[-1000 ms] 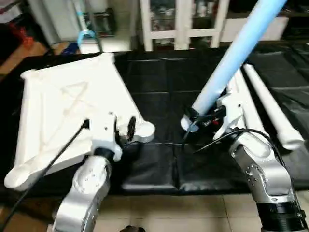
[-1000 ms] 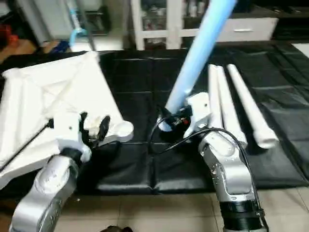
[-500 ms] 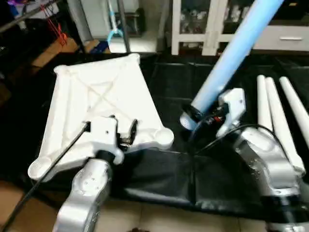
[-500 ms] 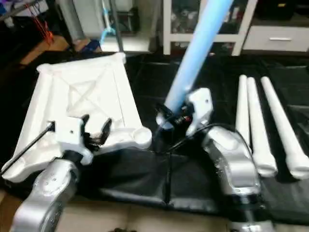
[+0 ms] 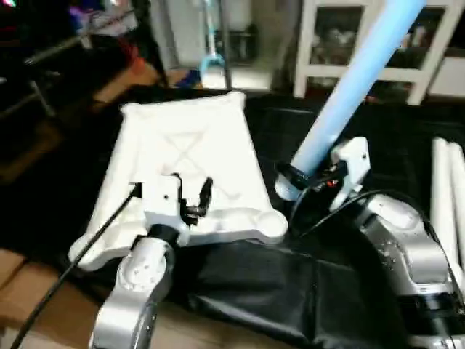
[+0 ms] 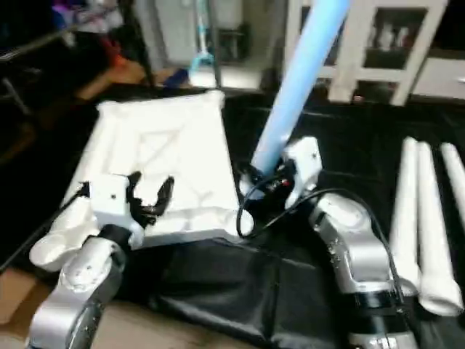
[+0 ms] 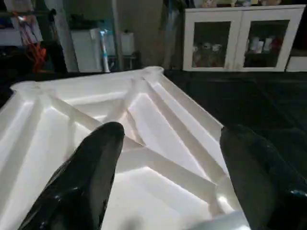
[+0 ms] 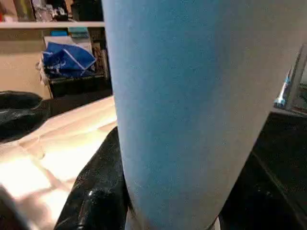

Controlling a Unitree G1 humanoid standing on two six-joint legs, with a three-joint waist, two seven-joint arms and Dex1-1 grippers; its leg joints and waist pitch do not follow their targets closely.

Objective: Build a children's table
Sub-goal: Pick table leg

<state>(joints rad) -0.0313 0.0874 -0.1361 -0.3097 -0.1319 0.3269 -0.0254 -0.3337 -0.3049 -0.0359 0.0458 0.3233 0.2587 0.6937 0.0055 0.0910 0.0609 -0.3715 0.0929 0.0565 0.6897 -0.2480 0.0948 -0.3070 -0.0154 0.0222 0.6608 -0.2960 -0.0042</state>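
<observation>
The white tabletop (image 5: pixel 185 156) lies upside down on the black mat, its X ribs (image 7: pixel 144 120) facing up. My left gripper (image 5: pixel 192 198) hovers open over its near edge, nothing between its black fingers (image 7: pixel 91 172). Round corner sockets show at the near right (image 5: pixel 270 222) and the far right (image 7: pixel 152 71). My right gripper (image 5: pixel 296 178) is shut on the lower end of one leg (image 5: pixel 349 80), which looks pale blue and slants up and away to the right. That end hangs just right of the near right socket. In the right wrist view the leg (image 8: pixel 192 96) stands between the fingers (image 8: pixel 100 187).
Other white legs (image 6: pixel 418 218) lie side by side on the black mat (image 5: pixel 305 291) at the right. A white cabinet (image 5: pixel 429 65) stands behind the table. Clutter and a stand (image 6: pixel 134 43) are at the back left; the floor (image 5: pixel 29 305) shows at the near left.
The whole view has swung to the left. Against the tabletop, both grippers now stand further left, and the held leg's lower end is closer to the near right socket. Both grips are unchanged.
</observation>
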